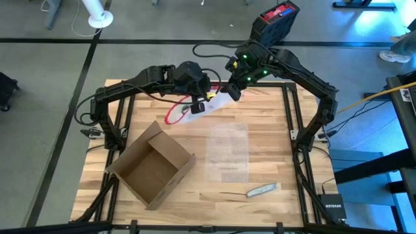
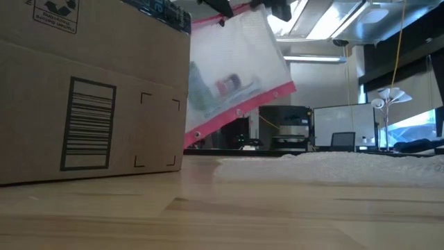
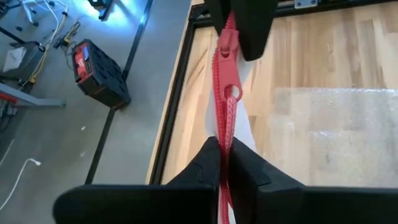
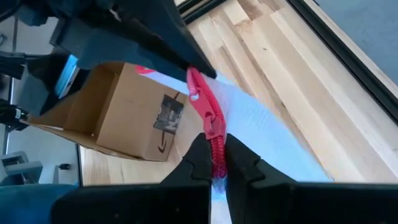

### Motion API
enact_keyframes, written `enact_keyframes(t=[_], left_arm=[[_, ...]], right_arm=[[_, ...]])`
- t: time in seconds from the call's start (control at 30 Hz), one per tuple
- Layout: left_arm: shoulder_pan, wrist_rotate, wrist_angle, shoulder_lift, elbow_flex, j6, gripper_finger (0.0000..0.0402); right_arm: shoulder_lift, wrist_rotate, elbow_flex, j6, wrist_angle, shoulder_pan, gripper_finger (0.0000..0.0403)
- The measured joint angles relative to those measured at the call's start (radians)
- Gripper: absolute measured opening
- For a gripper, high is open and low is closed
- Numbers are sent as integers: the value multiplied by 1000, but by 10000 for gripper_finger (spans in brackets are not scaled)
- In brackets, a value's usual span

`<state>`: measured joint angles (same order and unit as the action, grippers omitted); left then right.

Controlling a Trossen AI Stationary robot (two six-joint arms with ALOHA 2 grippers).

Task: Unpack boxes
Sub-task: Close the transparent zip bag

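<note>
The clear pouch is held up off the table by its red zipper edge, which is pinched between the pressed-together jaws of the left gripper and of the right gripper. Its contents are blurred. The open cardboard box is seen below and beyond both jaws, partly cut off in the low view.

Box on table left; pouch above table rear; cutter right.
</note>
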<state>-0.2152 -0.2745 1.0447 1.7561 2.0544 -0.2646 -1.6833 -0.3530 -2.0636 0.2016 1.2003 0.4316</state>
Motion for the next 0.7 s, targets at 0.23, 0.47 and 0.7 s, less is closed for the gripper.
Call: enact_keyframes(t=[0.23,0.47,0.7], left_arm=[[15,-11,-5,0,0,-10,10],[16,-16,-33,-2,0,-24,10],[16,-17,-81,-3,0,-35,11]], right_arm=[[0,1,0,-19,4,13,11],[0,10,0,-24,2,14,11],[5,10,-1,-22,5,15,11]])
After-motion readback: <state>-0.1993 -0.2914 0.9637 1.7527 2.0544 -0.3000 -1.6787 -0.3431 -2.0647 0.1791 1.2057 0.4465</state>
